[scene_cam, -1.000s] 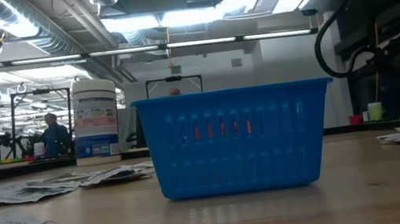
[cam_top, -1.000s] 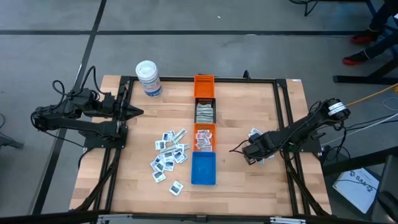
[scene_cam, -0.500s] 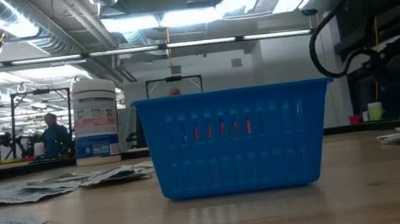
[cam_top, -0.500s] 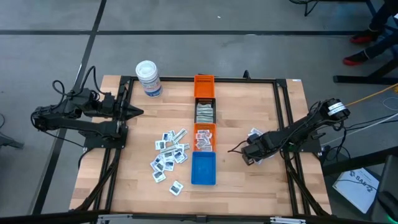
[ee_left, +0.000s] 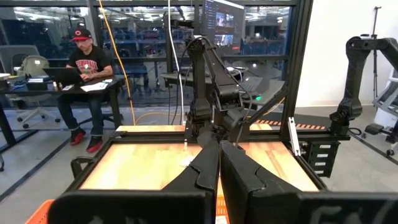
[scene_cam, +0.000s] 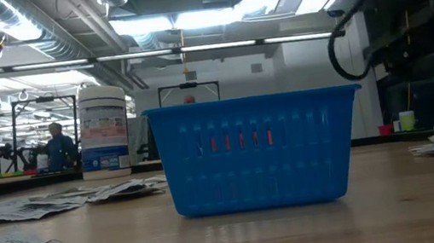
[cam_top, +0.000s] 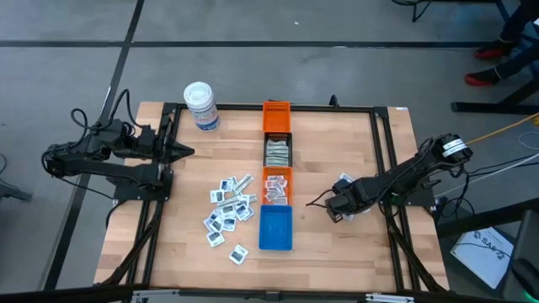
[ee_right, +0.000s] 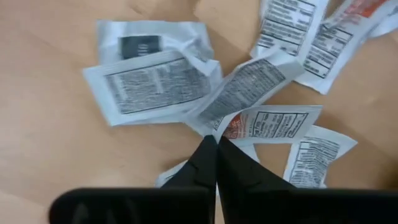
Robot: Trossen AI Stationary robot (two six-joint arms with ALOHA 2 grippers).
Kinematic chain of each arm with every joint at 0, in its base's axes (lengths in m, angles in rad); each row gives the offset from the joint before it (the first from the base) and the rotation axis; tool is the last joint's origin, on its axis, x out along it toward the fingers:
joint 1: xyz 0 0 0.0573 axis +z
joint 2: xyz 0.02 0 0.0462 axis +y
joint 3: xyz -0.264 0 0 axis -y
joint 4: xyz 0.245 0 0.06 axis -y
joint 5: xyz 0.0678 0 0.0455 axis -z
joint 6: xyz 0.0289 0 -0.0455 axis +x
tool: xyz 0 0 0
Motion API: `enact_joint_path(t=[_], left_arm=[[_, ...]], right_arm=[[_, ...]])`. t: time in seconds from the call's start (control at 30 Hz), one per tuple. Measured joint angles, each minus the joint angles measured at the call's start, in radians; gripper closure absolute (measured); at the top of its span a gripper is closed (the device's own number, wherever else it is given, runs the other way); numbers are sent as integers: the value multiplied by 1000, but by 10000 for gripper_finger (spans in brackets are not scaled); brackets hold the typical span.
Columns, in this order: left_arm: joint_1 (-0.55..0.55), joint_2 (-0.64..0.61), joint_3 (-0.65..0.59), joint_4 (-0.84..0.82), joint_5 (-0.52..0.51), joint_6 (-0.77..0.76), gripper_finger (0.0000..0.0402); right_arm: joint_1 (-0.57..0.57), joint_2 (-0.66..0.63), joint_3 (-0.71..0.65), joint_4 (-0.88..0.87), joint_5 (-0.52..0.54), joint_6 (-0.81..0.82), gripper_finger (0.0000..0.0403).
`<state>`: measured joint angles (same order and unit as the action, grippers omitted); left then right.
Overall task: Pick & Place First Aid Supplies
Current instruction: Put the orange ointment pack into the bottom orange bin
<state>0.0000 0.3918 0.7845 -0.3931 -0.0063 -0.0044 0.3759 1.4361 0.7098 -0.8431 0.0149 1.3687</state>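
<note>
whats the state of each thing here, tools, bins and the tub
left tool: shut, at the table's left edge
right tool: shut, tips at a packet's edge
white tub: upright, lid on
blue bin: looks empty
black bin: holds pale strips
near orange bin: holds packets
far orange bin: looks empty

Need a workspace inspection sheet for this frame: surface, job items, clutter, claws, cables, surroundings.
Surface: wooden table, black frame around it.
Job's things: loose packets left of the bin row; a smaller pile of packets under the right claw.
Bins: a row down the middle: orange bin, black bin with packets, second orange bin, blue bin.
Clutter: white tub at the far left corner.
Claws: left claw shut, at the left edge; right claw shut, down at its packets; a grip cannot be confirmed.
Cables: yellow cable on the floor, right.
Surroundings: person seated at a desk.
</note>
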Motion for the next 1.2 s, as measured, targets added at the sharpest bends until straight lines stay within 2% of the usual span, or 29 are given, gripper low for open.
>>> enact_joint_path(t=[0.27,0.57,0.77,1.2], left_arm=[[0,0,0,0,0,0,389],[0,0,0,0,0,0,391],[0,0,0,0,0,0,389],[0,0,0,0,0,0,393]], right_arm=[[0,-2,114,-111,46,-27,399],[-12,-2,258,-154,110,-158,395],[-52,-3,352,-152,146,-353,395],[-141,-3,504,-26,161,-954,398]])
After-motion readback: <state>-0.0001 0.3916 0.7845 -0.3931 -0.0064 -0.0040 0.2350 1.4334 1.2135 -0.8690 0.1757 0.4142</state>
